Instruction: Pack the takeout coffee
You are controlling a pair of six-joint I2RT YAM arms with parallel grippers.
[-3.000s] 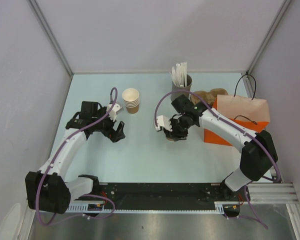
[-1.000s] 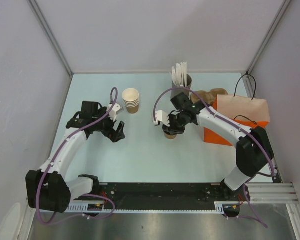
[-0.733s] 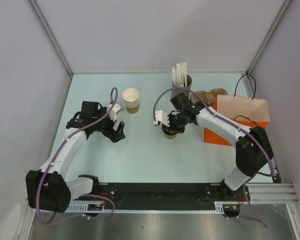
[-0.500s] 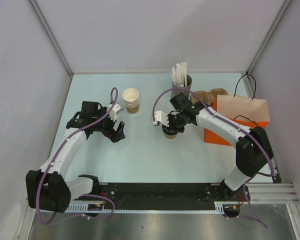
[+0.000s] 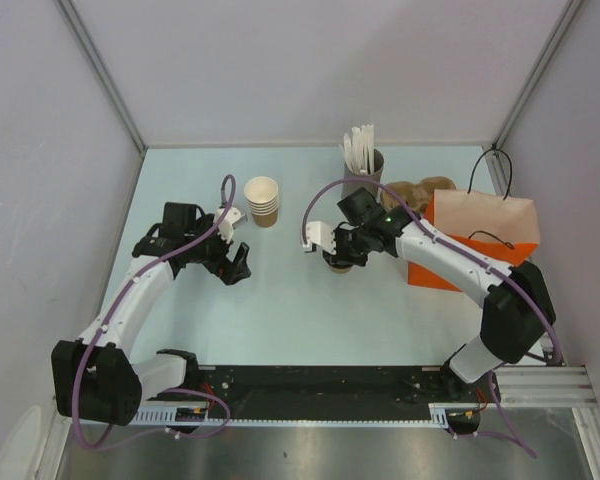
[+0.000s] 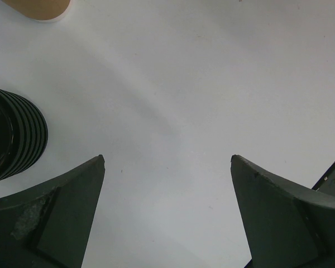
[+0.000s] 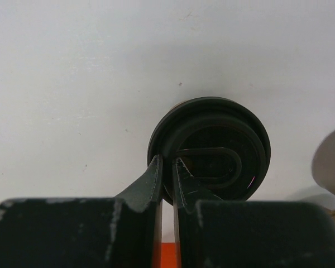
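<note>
A pale counter [image 5: 300, 310] boxed in by white panels. The takeout coffee [image 7: 212, 131] stands upright mid-counter, and the right hand [image 7: 167, 162] is pinched almost closed on its lid's rim. The orange paper bag [image 5: 480, 235] lies near, to the right — that arm's side. The left hand [image 6: 167, 159] gapes wide — empty, well apart.
</note>
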